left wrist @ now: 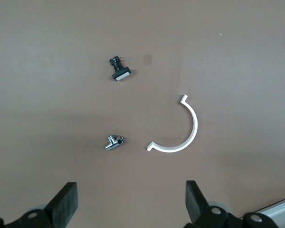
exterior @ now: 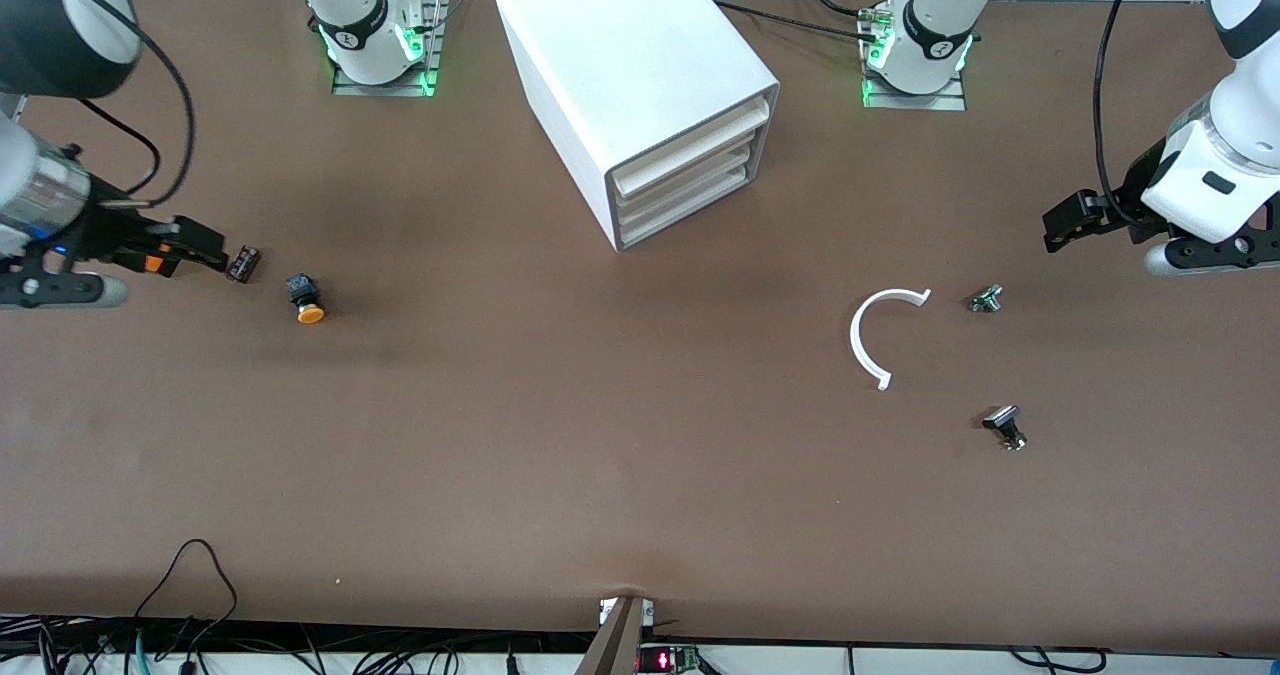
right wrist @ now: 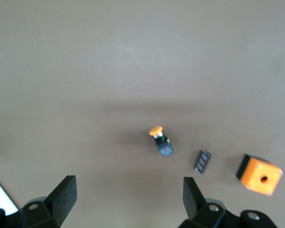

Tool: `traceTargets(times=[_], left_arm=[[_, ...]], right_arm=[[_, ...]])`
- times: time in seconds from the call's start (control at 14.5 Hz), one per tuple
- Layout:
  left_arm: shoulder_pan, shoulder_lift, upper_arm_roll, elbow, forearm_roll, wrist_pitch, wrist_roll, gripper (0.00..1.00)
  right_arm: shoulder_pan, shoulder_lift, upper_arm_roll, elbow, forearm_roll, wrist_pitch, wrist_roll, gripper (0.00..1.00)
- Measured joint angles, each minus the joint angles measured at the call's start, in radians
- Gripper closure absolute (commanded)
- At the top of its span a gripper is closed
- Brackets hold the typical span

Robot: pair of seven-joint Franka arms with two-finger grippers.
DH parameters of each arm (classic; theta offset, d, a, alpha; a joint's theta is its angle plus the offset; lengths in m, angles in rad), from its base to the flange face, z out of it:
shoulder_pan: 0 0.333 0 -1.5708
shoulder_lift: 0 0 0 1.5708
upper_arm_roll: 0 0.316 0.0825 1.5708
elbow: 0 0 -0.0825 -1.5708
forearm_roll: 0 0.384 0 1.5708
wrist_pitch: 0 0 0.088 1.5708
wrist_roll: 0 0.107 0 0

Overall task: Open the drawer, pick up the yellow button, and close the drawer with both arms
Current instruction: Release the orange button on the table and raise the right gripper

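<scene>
Front view shows me the drawer [exterior: 690, 145] shut flush in the cabinet [exterior: 640, 85], while the button [exterior: 305, 300] lies on the bare surface [exterior: 600, 455] toward the right arm's end, so I judge the job finished or nearly so. Left gripper [left wrist: 128, 206] and right gripper [right wrist: 126, 202] both hang spread and empty. The orange box [right wrist: 259, 174] is hidden in the front view.

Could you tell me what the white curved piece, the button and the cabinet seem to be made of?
The white curved piece looks like matte plastic: a thin, even half ring, uniformly white, with no glint. The button seems plastic too, with a smooth orange cap on a black body. The cabinet has a plain white, smooth shell with rounded edges, probably plastic, though painted metal cannot be ruled out.
</scene>
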Motion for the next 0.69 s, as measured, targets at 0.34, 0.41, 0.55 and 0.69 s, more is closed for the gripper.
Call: traceTargets(times=[0.34,0.41,0.55,0.69], left_arm=[[0.001,0.001,0.002,0.007,0.0,0.001,0.1,0.0],[0.001,0.004,0.002,0.019,0.0,0.001,0.101,0.0],[0.007,0.02,0.003,0.046,0.0,0.001,0.102,0.0],[0.017,0.036,0.003,0.067,0.0,0.001,0.108,0.0]], right_arm=[[0.0,-0.024,-0.037,0.058,-0.044,-0.119,0.003,0.01],[0.0,-0.026,-0.037,0.058,-0.055,-0.12,0.003,0.01],[0.001,-0.039,-0.034,0.049,-0.061,-0.12,0.006,0.01],[0.001,-0.068,-0.034,0.009,-0.061,-0.1,0.008,0.01]])
